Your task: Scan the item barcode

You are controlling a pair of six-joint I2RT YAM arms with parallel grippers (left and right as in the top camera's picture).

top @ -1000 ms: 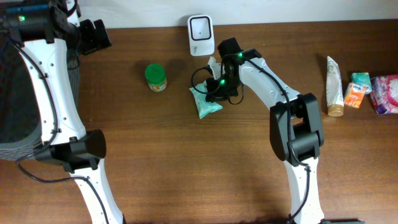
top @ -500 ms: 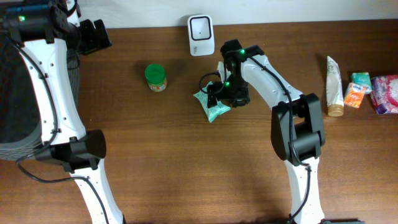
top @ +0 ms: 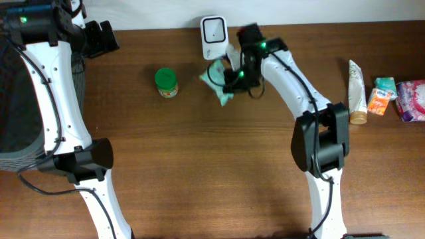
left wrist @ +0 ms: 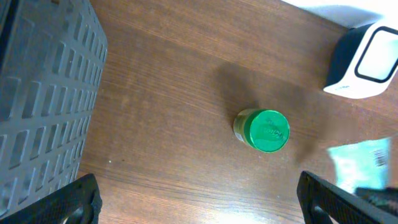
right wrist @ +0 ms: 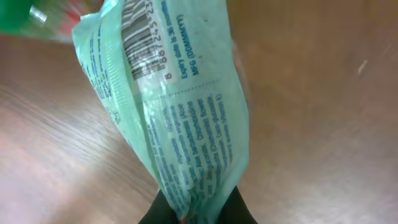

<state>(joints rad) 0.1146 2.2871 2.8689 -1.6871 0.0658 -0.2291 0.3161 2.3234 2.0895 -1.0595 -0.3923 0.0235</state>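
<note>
The right gripper [top: 234, 79], clamped on the green packet [top: 218, 83], presents it just below the scanner [top: 214, 28] at top centre, where the barcode [right wrist: 138, 37] probably needs turning toward the window, while the left gripper [top: 99, 38] idles with fingers apart.

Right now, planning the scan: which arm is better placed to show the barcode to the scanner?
Right. The right gripper is shut on the green packet beside the white scanner; the left gripper hangs open and empty far off.
</note>
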